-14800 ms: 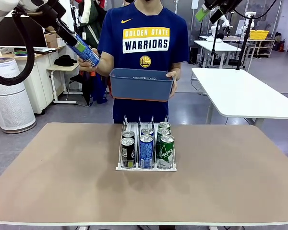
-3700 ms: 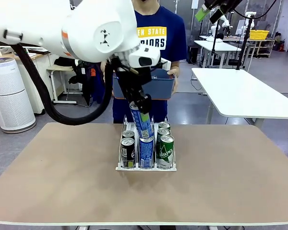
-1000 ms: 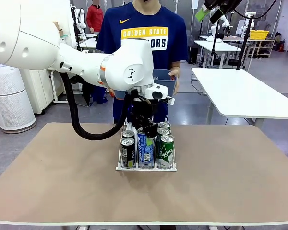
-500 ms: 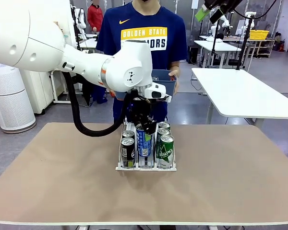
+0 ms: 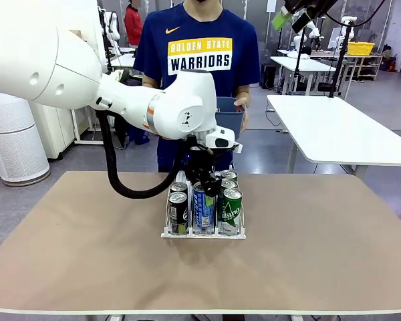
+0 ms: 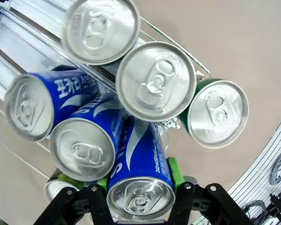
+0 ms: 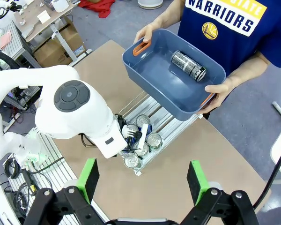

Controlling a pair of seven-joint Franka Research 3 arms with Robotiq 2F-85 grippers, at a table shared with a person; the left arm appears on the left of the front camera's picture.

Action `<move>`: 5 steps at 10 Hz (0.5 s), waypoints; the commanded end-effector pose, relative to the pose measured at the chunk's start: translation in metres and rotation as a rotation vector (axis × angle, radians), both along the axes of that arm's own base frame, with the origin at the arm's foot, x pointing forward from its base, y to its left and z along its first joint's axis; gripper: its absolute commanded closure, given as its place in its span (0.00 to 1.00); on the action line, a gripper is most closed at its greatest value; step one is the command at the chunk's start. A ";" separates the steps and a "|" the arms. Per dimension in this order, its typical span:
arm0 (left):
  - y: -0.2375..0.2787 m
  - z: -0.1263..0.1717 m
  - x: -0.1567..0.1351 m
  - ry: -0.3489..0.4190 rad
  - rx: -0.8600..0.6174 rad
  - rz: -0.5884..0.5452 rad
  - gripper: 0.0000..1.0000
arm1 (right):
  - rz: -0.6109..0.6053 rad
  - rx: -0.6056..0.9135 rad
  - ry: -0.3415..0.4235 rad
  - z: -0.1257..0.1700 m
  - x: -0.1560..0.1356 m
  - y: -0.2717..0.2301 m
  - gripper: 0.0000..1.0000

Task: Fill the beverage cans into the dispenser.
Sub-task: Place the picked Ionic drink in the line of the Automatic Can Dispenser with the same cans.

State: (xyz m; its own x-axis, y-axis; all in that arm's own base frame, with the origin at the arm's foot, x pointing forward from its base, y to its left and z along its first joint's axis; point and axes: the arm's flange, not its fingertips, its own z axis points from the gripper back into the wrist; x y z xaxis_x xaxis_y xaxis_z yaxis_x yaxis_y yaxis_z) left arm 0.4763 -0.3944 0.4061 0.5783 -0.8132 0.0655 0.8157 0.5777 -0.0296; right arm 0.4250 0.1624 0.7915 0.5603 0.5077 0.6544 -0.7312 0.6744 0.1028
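Observation:
My left gripper is shut on a blue can, its green pads pressing both sides, and holds it down in the middle lane of the dispenser. Two more blue cans lie just ahead of it in the left wrist view, with a green can beside them. From the front, a black can, a blue can and a green can stand at the lane fronts. My right gripper hangs open high above the table. A black can lies in the tub.
The person at the far side holds a blue-grey tub with both hands, just behind the dispenser. My left arm reaches across the middle of the table. A second white table stands at the right.
My left gripper has moved far down and to the right, bringing the blue can lower into the middle lane. The right gripper has stayed put.

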 end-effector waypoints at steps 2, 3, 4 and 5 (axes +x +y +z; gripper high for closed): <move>-0.004 -0.007 -0.012 0.016 -0.032 -0.044 0.43 | -0.004 -0.001 0.005 0.000 0.000 0.000 0.00; -0.005 -0.005 -0.004 0.009 0.001 -0.012 0.43 | -0.004 -0.001 0.005 0.000 0.000 0.000 0.00; -0.005 -0.005 -0.004 0.009 0.001 -0.012 0.43 | -0.004 -0.001 0.005 0.000 0.000 0.000 0.00; -0.005 -0.005 -0.004 0.009 0.001 -0.012 0.43 | -0.004 -0.001 0.005 0.000 0.000 0.000 0.00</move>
